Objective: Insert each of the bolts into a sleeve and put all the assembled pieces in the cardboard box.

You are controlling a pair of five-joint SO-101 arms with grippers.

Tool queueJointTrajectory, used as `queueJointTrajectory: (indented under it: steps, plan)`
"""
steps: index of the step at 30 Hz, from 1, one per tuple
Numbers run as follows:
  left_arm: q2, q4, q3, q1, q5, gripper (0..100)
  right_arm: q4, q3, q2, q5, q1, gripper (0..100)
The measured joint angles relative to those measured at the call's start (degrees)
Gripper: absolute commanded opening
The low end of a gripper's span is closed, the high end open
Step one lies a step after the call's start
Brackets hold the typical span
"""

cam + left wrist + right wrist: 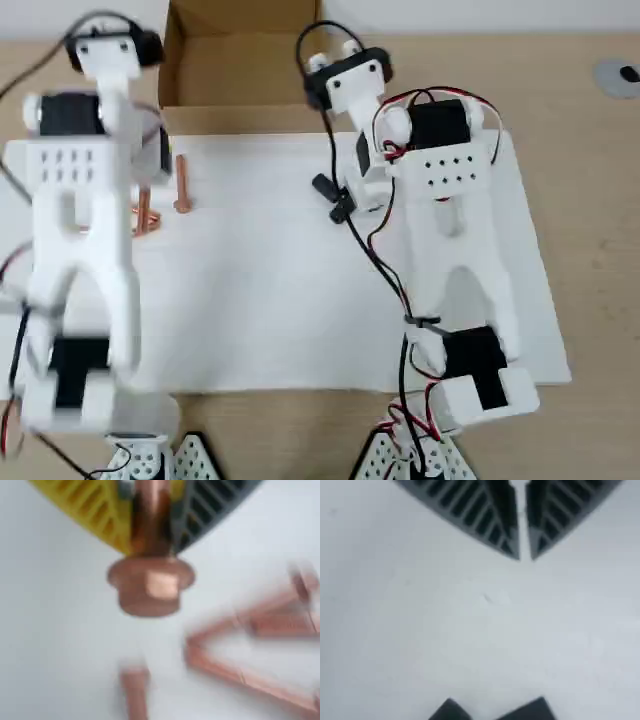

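Left wrist view: the left tool (pixel 151 545) is clamped on a copper bolt (pixel 150 587) by its shank, head hanging below the jaws, above the white surface (pixel 50 630). Loose copper pieces (pixel 240 650) lie just beside it. Recommendation: hold the shank straight and line it up with a sleeve's bore before inserting. The right tool (pixel 522 550) hangs nearly closed and empty. The cardboard box (pixel 240 70) stands beyond.

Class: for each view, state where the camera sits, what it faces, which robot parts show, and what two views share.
High: above the table, looking down on sheet, box, left arm, right arm.
Left wrist: on left arm, facing sheet; left pincer grips a bolt.
Right wrist: on right arm, facing sheet; right pincer is shut.
Shared: loose copper pieces, high and left wrist.
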Motion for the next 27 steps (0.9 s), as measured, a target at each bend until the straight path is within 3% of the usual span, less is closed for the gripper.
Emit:
queueJointTrajectory:
  steps: [7,14,24,27]
  plan:
    - [-33.1,-14.1,30.9,0.3,1.8,1,-7.5,5.3,6.9,-8.2,3.2,0.9]
    - [-54.0,-29.9,58.5,0.4,5.8,1,-16.9,8.3,14.0,-17.0,3.7,0.9]
    - [-73.7,-33.1,73.2,0.4,6.6,1,-21.4,8.6,18.9,-21.3,3.7,0.9]
    - [-77.5,-33.1,76.0,0.4,6.6,1,-22.2,8.5,19.2,-22.4,3.9,5.1]
